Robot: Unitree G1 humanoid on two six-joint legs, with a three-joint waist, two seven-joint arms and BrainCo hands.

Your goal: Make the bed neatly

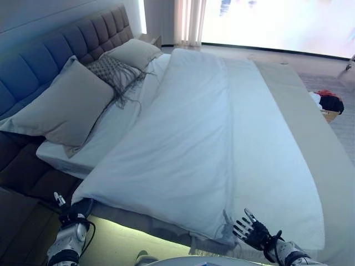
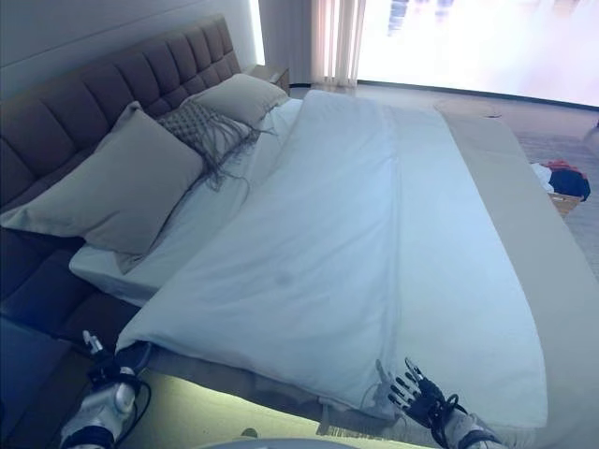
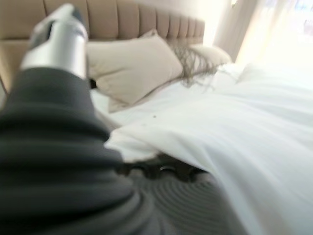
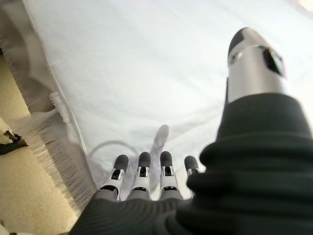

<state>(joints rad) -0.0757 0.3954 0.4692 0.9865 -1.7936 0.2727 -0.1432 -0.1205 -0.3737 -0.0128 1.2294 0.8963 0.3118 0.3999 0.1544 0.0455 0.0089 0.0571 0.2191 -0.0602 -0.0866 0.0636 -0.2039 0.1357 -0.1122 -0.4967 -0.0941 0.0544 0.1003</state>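
A white duvet (image 1: 188,138) lies over the bed and is doubled over along its middle, leaving a strip of white sheet (image 1: 100,138) bare by the pillows. My left hand (image 1: 75,213) is at the duvet's near corner on the headboard side; in the left wrist view the duvet edge (image 3: 161,147) covers the front of the hand (image 3: 58,147). My right hand (image 1: 252,230) is open, its fingers (image 4: 142,169) straight and spread, low over the duvet's near edge. A grey fringed blanket (image 4: 44,122) hangs under that edge.
A large beige pillow (image 1: 66,105), a knitted fringed cushion (image 1: 113,72) and a second pillow (image 1: 136,52) lean on the tufted headboard (image 1: 55,50). A basket of clothes (image 1: 328,105) stands on the floor beyond the bed. A nightstand (image 1: 151,39) and curtains (image 1: 188,22) stand at the far end.
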